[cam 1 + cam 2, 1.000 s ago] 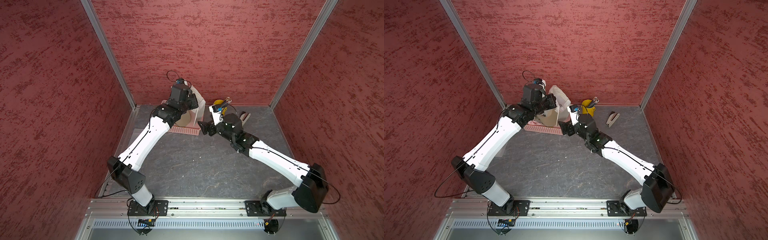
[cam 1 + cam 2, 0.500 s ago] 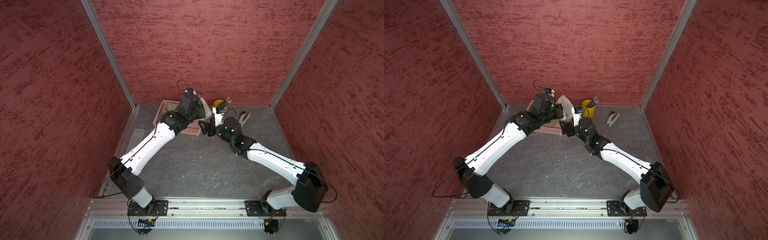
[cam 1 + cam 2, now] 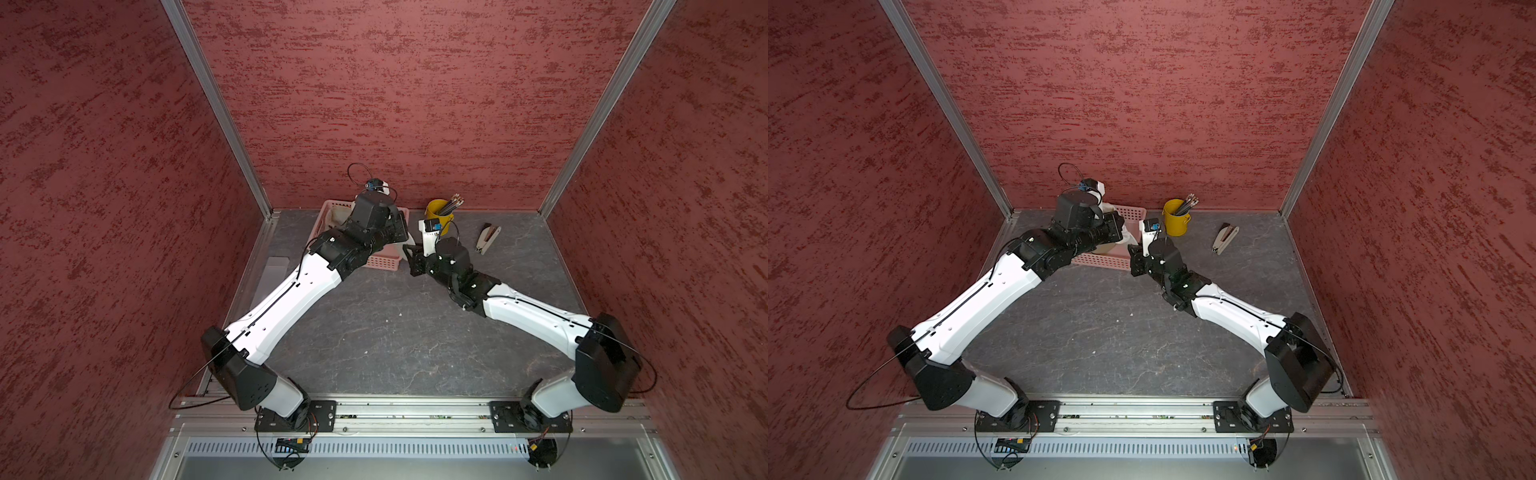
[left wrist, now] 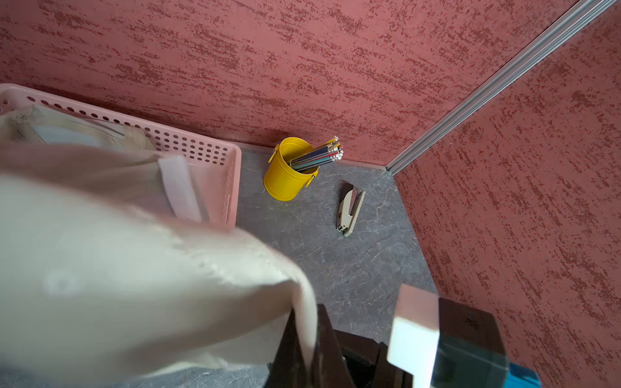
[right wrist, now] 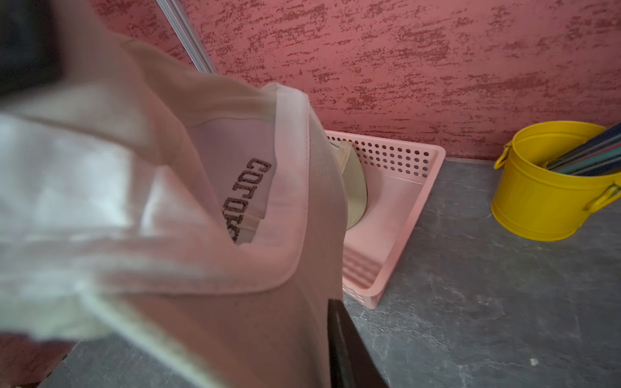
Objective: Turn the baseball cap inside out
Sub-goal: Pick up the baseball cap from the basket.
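Observation:
The cream baseball cap [image 4: 134, 268] hangs in the air over the right end of the pink basket [image 4: 201, 147], stretched between both grippers. My left gripper [image 4: 305, 312] is shut on the cap's edge, the cloth pinched between its two dark fingers. In the right wrist view the cap [image 5: 235, 302] fills the near field with its inside facing me, dark lettering showing. One right finger [image 5: 342, 342] presses against the cloth; the other is hidden behind it. A separate tan thing lies in the basket. In a top view the right gripper [image 3: 1134, 255] meets the left gripper [image 3: 1119, 230] at the cap [image 3: 1128, 239].
A yellow bucket of pencils [image 3: 1175, 218] stands just behind the right wrist, near the back wall. A stapler [image 3: 1224, 239] lies to its right on the grey tabletop. The basket [image 3: 1133, 212] sits against the back wall. Red walls close in on three sides.
My left arm has swung right and lower, carrying the cap from above the basket's middle toward the right gripper. The right gripper's jaws are closing onto the cap.

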Robot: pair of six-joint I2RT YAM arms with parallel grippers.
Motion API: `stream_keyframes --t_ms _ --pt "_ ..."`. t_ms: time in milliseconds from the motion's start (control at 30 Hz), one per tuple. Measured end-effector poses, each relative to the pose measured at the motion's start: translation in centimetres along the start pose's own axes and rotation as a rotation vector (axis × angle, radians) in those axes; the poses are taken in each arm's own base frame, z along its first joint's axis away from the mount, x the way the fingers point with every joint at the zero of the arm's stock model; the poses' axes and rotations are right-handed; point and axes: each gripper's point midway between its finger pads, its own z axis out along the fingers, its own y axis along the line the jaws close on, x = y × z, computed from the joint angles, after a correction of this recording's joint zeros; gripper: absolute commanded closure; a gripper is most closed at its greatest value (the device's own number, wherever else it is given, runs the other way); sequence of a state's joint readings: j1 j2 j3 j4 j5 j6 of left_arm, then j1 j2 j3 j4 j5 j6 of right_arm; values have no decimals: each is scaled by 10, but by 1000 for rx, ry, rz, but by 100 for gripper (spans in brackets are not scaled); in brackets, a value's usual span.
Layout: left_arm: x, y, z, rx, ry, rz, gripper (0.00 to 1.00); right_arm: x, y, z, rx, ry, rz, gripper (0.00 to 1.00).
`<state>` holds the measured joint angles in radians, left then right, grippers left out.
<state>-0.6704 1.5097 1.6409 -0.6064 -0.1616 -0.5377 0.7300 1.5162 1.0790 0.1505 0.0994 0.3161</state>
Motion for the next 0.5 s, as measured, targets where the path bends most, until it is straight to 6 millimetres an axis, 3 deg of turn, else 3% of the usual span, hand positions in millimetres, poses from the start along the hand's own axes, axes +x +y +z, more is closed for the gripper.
stream_keyframes --t_ms 100,167,267,367,500 --pt "4 8 4 -12 15 18 51 8 0 -3 7 38 -26 97" --pt "1 17 5 -29 16 38 34 18 -8 -6 34 92 -44 98" --pt "-6 32 6 -60 15 100 25 36 -19 -12 68 210 -64 99" --pt "-7 41 6 -82 19 198 23 48 -26 -20 76 316 -74 97" --pt "16 42 -6 -58 54 370 22 62 -36 -32 75 441 -51 95"
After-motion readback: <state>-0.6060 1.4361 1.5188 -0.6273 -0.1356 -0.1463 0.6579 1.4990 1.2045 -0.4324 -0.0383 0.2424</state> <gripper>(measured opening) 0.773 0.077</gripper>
